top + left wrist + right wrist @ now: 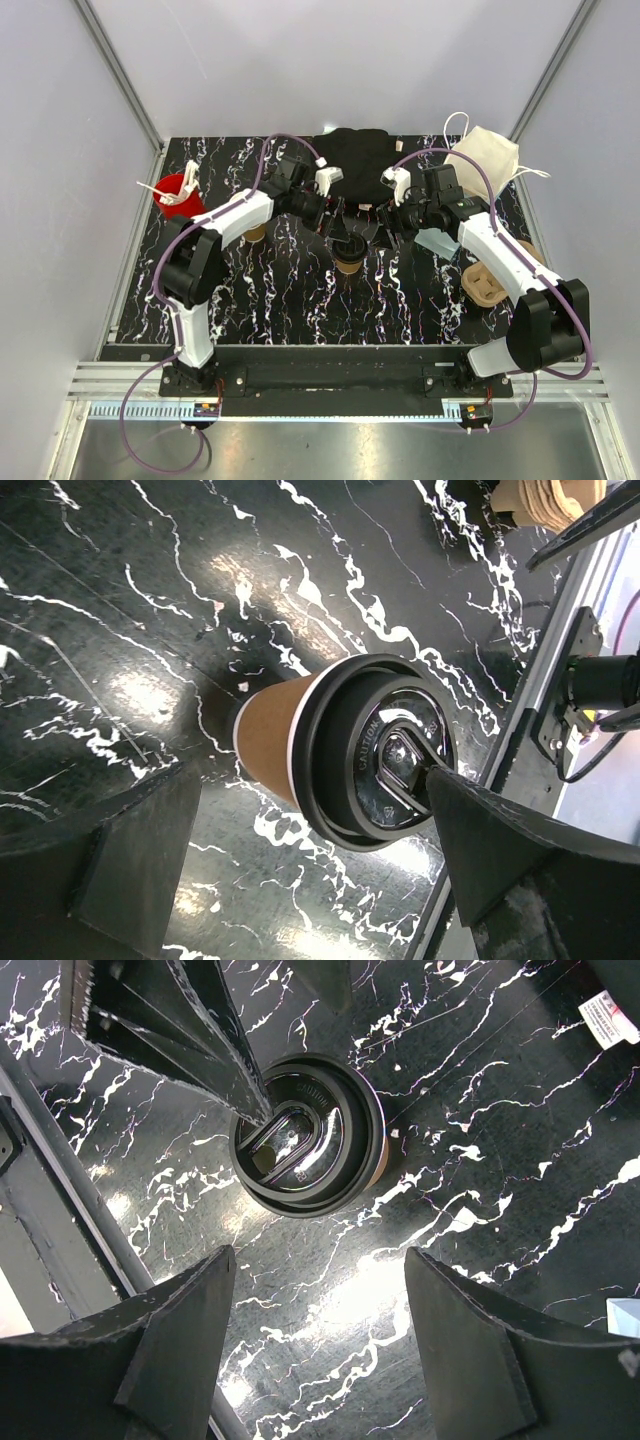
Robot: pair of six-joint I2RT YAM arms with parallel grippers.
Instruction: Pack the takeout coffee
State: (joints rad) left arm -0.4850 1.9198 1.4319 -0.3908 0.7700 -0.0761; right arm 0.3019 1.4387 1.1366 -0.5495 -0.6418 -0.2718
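The takeout coffee is a tan paper cup with a black lid, standing upright mid-table. In the left wrist view its brown wall and lid lie between my wide-open fingers. One fingertip rests at the lid's raised centre, and the other finger stands apart from the cup. My left gripper holds nothing. My right gripper is open over bare table just short of the cup. It sits to the cup's right in the top view.
A red cup of white straws stands at the back left. Stacked tan cups sit under the left arm. At the back are a black bag and a white bag. A cardboard cup carrier lies at the right.
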